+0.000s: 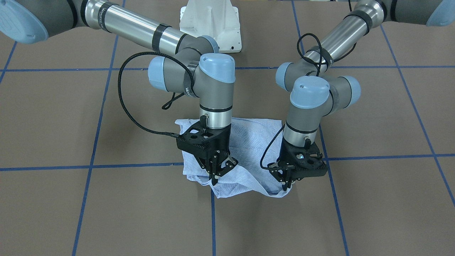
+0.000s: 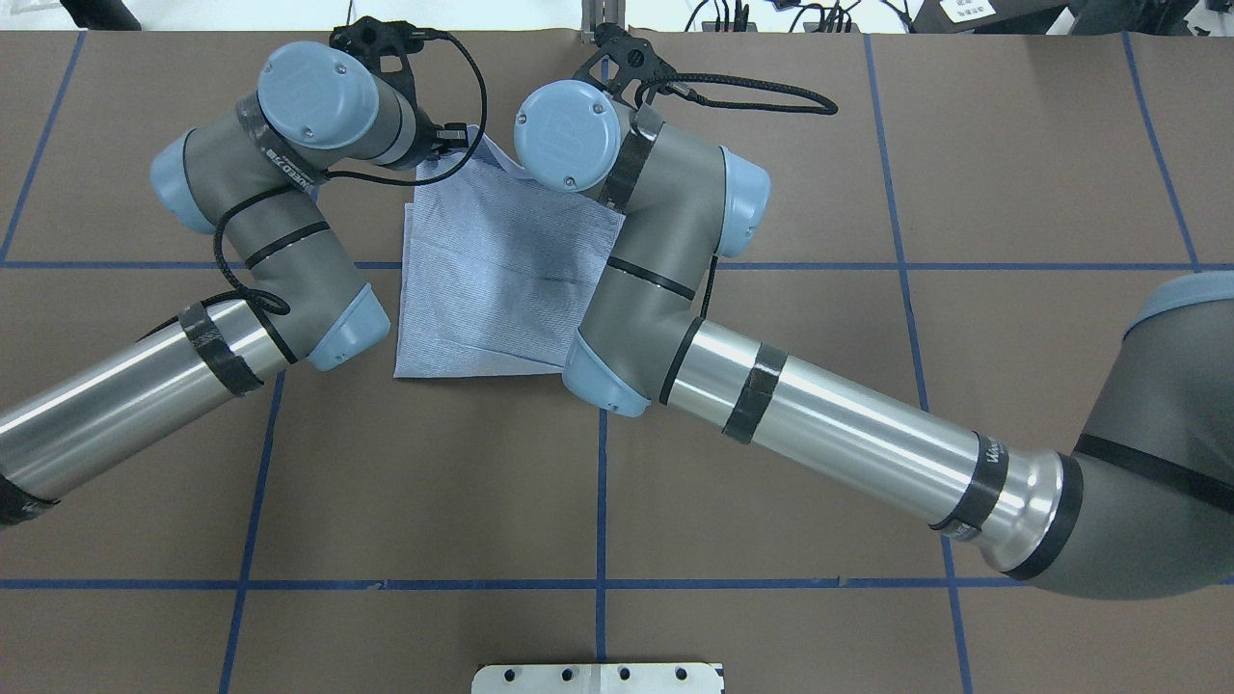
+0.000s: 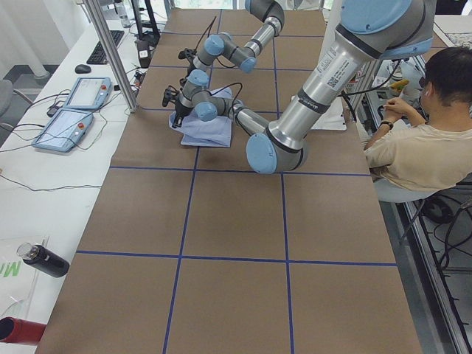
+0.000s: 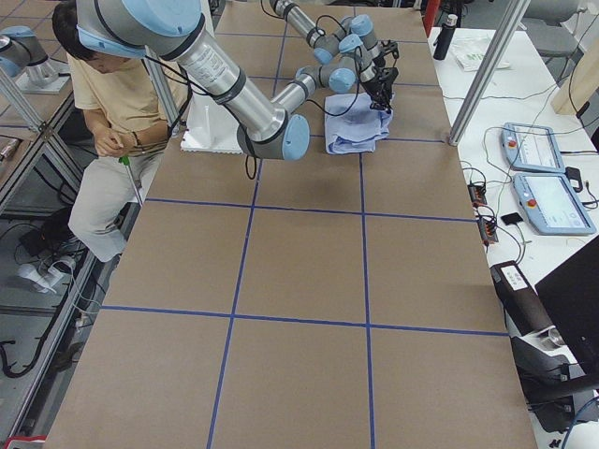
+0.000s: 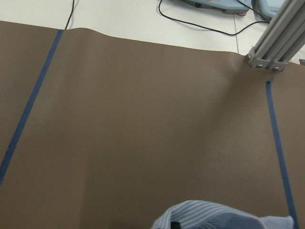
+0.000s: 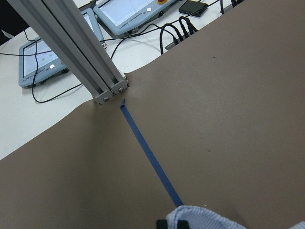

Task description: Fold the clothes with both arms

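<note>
The light blue striped shirt (image 1: 249, 142) is held up along one edge over the middle of the brown table. In the front-facing view my left gripper (image 1: 286, 184) is shut on the shirt's corner at the edge far from the robot's base. My right gripper (image 1: 216, 179) pinches the same edge at its other end. The cloth sags between the two grippers. Each wrist view shows only a bunch of striped fabric (image 5: 214, 217) (image 6: 209, 218) at its bottom edge. In the overhead view the wrists hide much of both grippers.
The white pedestal base (image 1: 209, 25) stands behind the shirt. An aluminium post (image 6: 71, 47) and touch-screen pendants (image 3: 74, 110) are past the table's far edge. A person (image 3: 420, 140) sits beside the robot's base. Blue tape lines (image 2: 600, 482) cross the brown table.
</note>
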You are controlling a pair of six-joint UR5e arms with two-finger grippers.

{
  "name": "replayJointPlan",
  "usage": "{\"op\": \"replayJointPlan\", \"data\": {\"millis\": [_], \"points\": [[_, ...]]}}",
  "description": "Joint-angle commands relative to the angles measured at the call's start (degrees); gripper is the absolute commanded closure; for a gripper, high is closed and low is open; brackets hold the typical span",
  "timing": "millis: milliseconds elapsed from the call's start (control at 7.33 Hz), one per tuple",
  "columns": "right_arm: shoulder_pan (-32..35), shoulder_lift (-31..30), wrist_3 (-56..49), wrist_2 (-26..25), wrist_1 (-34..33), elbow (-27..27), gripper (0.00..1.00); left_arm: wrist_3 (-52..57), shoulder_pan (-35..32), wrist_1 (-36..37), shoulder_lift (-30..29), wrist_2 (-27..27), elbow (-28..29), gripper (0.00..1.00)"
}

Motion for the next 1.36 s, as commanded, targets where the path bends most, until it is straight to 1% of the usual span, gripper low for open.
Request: {"op": "replayJointPlan", "data": {"millis": [0,136,273,409,545,682,818,955,1091,1227], "points": [[3.7,0.7,-6.7,8.2,1.0,-2.1,0.0,5.1,-0.6,-3.7,-0.3,-0.4,2.8,0.0],[5.3,1.3,-9.4,12.6,0.5,-2.0,0.0,6.2,-1.0,-4.9,0.2,-0.8,1.7,0.0],[5.1,0.4,-8.9,12.6,0.7,-1.9,0.0,6.2,-1.0,-5.5,1.1,-0.8,0.7,0.0],[4.9,-2.6,-9.4,13.0,1.0,1.2,0.0,6.3,-1.2,-5.4,3.0,-3.3,-2.5,0.0],[5.3,-7.5,-11.3,16.3,0.3,7.4,0.0,9.5,-3.8,-4.7,7.2,-10.2,-8.2,0.0],[7.2,-12.0,-15.6,20.3,-2.3,13.9,0.0,14.8,-6.6,-4.5,14.7,-12.9,-16.8,0.0],[9.6,-16.7,-21.9,22.9,-9.3,22.9,0.0,20.9,-9.0,-0.8,20.7,-14.9,-24.4,0.0],[13.1,-23.1,-29.6,26.8,-16.6,33.9,0.0,28.5,-12.4,6.1,25.3,-16.6,-32.1,0.0],[17.6,-30.7,-37.7,32.1,-20.1,42.6,0.0,36.1,-16.2,11.3,30.3,-16.7,-38.7,0.0],[23.4,-38.2,-47.4,37.2,-21.1,47.7,0.0,45.0,-21.4,13.5,35.2,-18.1,-42.2,0.0]]}}
